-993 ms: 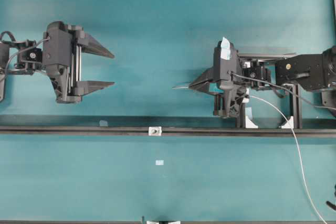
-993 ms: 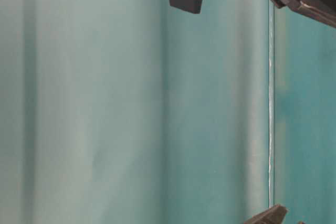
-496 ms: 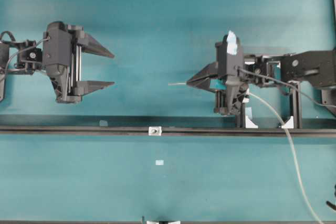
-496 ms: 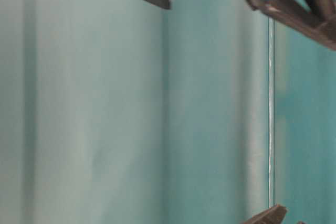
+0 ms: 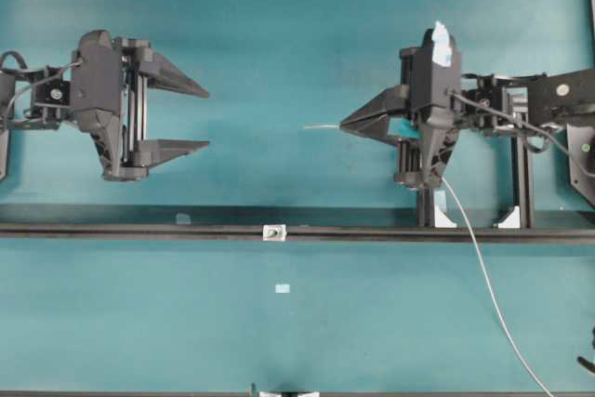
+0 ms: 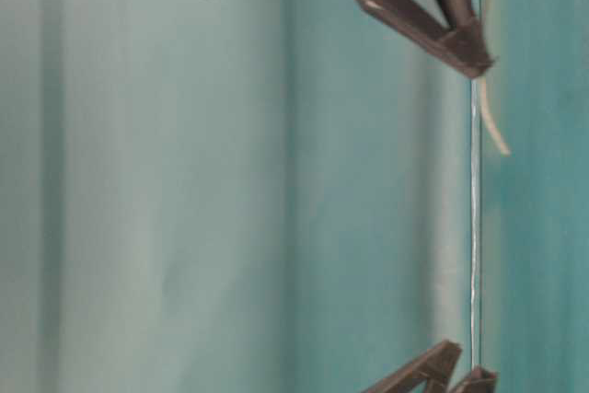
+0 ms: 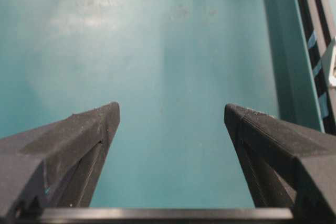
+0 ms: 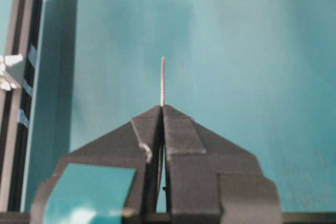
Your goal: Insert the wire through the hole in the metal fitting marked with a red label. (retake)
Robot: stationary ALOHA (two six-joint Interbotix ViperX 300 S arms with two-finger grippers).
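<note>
My right gripper [image 5: 346, 125] is clamped on the wire [image 5: 321, 126], tip pointing left, with the metal fitting [image 5: 273, 231] on the rail below-left; left gripper [image 5: 203, 120] gapes empty.

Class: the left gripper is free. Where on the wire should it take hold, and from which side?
Probably the short free end of the wire poking out of the shut right gripper. It points straight at the open left gripper, so approach head-on from the left, jaws straddling it.
</note>
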